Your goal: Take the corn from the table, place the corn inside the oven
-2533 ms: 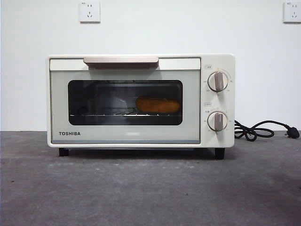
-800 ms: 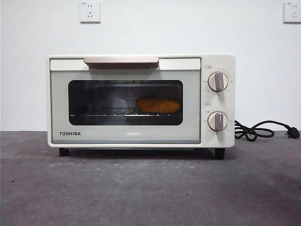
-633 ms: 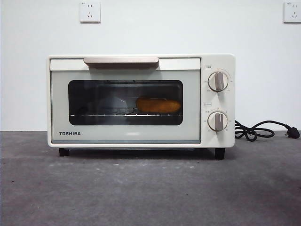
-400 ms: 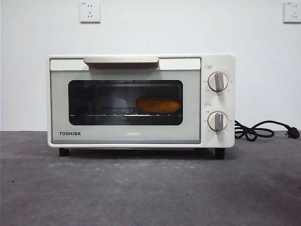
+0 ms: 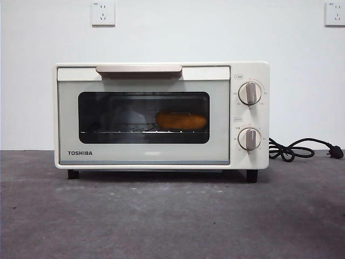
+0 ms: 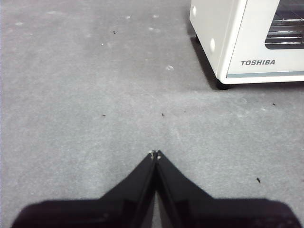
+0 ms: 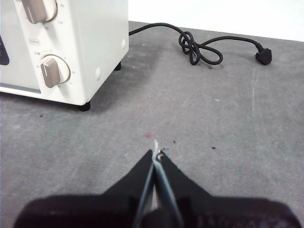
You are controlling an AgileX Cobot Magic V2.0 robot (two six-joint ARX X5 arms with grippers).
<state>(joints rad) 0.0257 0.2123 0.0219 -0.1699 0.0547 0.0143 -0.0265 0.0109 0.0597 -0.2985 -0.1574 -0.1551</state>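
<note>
The corn (image 5: 181, 120) lies on the wire rack inside the cream-white oven (image 5: 161, 115), seen through the dark glass of the closed door, right of centre. The oven stands on the dark grey table (image 5: 172, 216). My left gripper (image 6: 155, 154) is shut and empty, hovering over bare table off the oven's (image 6: 247, 42) left front corner. My right gripper (image 7: 156, 154) is shut and empty too, above the table off the oven's (image 7: 71, 42) knob side. Neither arm shows in the front view.
A black power cord (image 5: 296, 149) with its plug lies coiled on the table right of the oven, also in the right wrist view as the cord (image 7: 202, 47). Two wall sockets (image 5: 103, 13) sit high on the white wall behind.
</note>
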